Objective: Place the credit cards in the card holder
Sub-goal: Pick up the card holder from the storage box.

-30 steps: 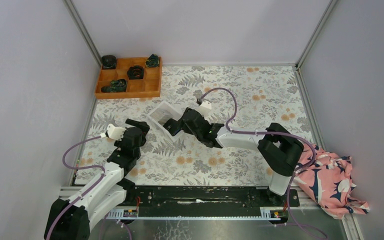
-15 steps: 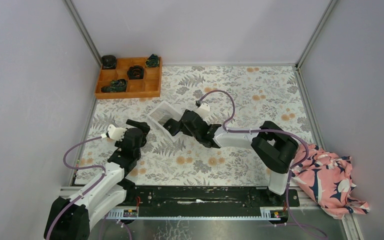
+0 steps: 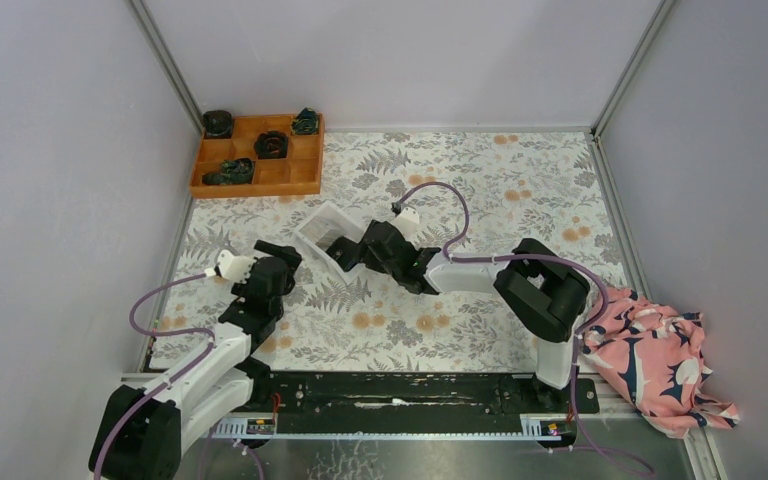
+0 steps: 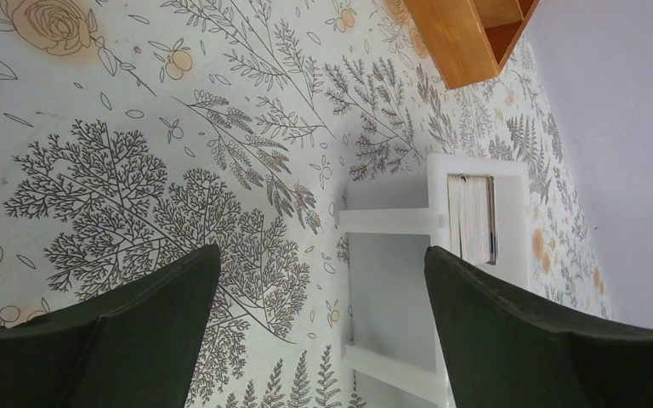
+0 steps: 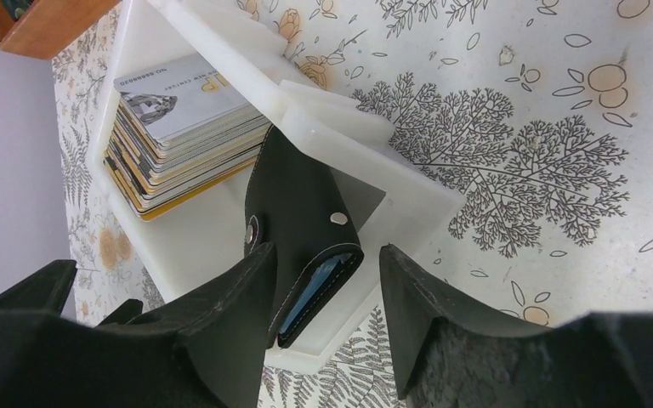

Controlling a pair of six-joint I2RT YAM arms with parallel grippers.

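**Inspector A:** What do we record on the left?

**Inspector B:** Our left tool [image 4: 320,255] hovers over the patterned surface [image 3: 480,190]. Its fingers are spread wide with nothing between them, and it sits just short of the white tray [image 4: 391,221].

**A:** And the tray's contents?

**B:** The credit cards [image 5: 183,115] stand stacked in one compartment. The card holder [image 5: 302,212] lies folded in the compartment beside them, snap uppermost, with blue lining showing at its near end.

**A:** The right side?

**B:** Our right tool [image 5: 327,255] is partly spread and straddles the holder's near end. One finger overlaps the holder's edge in the wrist view. A sliver of tray shows between the other finger and the leather, so we judge the holder not yet pinched.

**A:** What do we recommend for this step?

**B:** We take the step to be lifting the holder out.
- Centre the fingers across the folded thickness.
- Go low enough to catch both leaves, then close firmly.
- Rise straight up, clear of the tray wall.

The tray may drag or tip along with it. The left tool looks well placed to steady the rim.
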